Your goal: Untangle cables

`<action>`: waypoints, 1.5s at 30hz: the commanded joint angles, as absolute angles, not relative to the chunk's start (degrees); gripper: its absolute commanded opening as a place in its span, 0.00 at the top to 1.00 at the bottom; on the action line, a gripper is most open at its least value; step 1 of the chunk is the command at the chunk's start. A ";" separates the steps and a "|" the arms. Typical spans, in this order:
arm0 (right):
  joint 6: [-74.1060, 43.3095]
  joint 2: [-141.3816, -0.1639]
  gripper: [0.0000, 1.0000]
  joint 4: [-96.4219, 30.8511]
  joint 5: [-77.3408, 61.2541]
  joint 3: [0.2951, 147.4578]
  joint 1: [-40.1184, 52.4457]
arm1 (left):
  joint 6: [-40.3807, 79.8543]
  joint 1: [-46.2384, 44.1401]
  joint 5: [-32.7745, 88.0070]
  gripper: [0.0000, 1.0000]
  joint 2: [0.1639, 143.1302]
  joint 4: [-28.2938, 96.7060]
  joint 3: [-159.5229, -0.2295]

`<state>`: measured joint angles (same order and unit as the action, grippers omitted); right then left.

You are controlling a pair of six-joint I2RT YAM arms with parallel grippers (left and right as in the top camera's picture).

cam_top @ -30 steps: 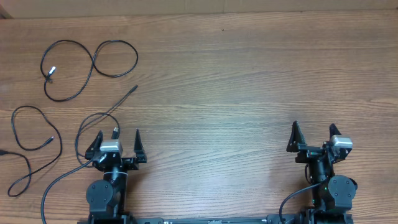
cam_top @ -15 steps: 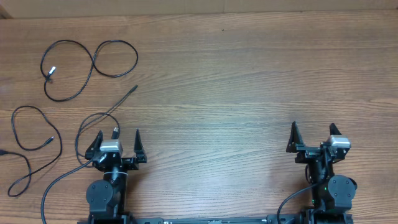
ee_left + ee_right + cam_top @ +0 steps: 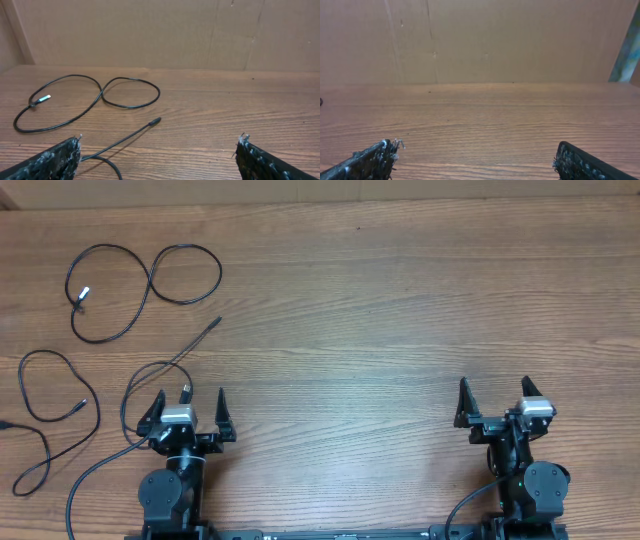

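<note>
Right hand (image 3: 494, 388) shifted left, empty, cables (image 3: 150, 277) well apart, near left hand (image 3: 190, 396)

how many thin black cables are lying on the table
3, all on the left: a figure-eight cable at the far side, a loose cable along the left edge, a looped cable by the left gripper. More could lie off-frame.

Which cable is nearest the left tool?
The straight-ended cable, looping beside the left tool; the figure-eight cable and far-left cable lie farther off.
</note>
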<state>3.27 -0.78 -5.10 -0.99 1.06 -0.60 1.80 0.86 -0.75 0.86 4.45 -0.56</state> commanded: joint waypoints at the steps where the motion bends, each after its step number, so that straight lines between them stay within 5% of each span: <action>1: 4.75 -0.12 0.00 -4.75 -0.14 0.43 -0.21 | 2.79 1.32 -1.48 0.01 0.25 4.27 -0.25; 45: 1.54 -0.12 0.00 -4.71 0.08 0.43 -0.40 | 2.79 1.32 -1.48 0.00 0.25 4.27 -0.25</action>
<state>1.69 -0.78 -5.08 -0.60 1.06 -0.60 1.80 0.86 -0.73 0.86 4.45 -0.56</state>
